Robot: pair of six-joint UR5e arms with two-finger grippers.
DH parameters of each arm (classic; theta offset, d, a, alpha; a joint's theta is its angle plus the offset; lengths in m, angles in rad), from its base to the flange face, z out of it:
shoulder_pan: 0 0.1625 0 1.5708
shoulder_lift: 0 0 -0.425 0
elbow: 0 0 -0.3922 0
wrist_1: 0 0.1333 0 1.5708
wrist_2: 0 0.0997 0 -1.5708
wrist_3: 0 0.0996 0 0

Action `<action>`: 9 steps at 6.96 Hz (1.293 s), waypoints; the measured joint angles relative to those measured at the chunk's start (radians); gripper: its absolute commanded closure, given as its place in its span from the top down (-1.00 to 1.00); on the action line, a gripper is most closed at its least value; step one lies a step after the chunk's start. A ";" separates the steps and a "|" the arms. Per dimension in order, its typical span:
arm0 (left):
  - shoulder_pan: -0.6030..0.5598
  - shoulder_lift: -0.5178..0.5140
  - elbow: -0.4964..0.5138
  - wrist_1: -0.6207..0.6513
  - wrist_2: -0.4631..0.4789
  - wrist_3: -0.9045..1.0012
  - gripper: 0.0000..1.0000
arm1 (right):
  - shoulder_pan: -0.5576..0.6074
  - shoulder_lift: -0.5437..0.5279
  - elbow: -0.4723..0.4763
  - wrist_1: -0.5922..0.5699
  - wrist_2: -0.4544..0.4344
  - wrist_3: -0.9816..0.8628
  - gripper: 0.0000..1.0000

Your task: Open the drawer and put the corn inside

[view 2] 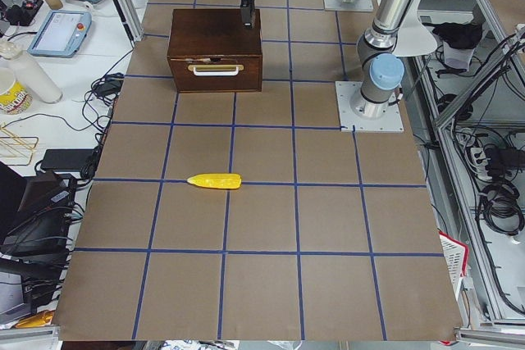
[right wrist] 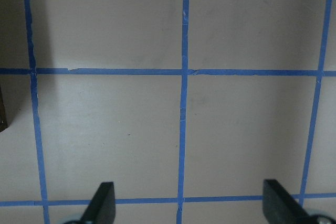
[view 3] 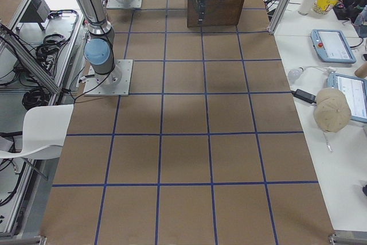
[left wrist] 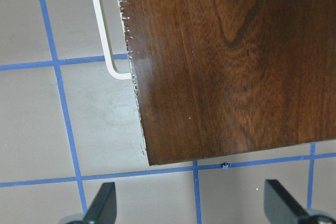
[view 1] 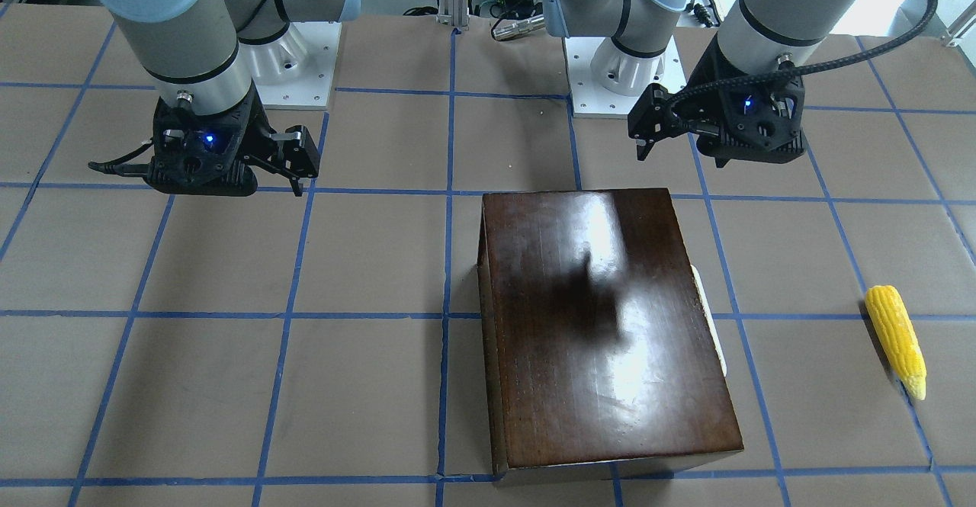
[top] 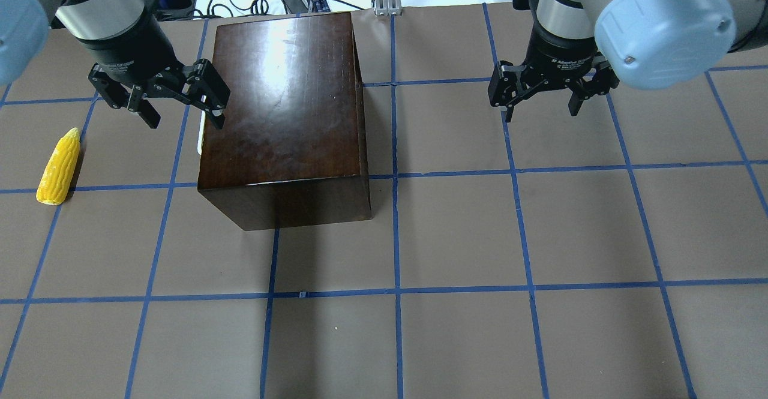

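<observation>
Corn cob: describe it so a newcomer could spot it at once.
Start at the glossy dark-brown wooden box on the blue-gridded brown table. Out from its side with the white handle, well apart, lies the bright yellow ribbed toy corn cob. It is the only yellow thing on the grid.

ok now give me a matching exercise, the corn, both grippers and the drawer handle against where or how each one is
Column one:
1. corn
2. left gripper
3. right gripper
4. drawer handle

Column two:
A. open, over the taped table, on the side of the box away from the handle
B. whitish, on the box side that faces the corn
C. lying flat on the table, apart from the box
D. open, at the box's handle side

Pairs: 1-C, 2-D, 3-A, 4-B
</observation>
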 measured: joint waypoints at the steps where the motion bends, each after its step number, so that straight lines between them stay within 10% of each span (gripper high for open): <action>1: 0.001 0.000 -0.002 0.002 0.000 0.000 1.00 | 0.000 0.000 0.000 0.000 0.000 0.000 1.00; 9: 0.013 0.001 -0.001 0.007 0.010 0.004 1.00 | 0.000 0.000 0.000 -0.001 0.000 0.000 1.00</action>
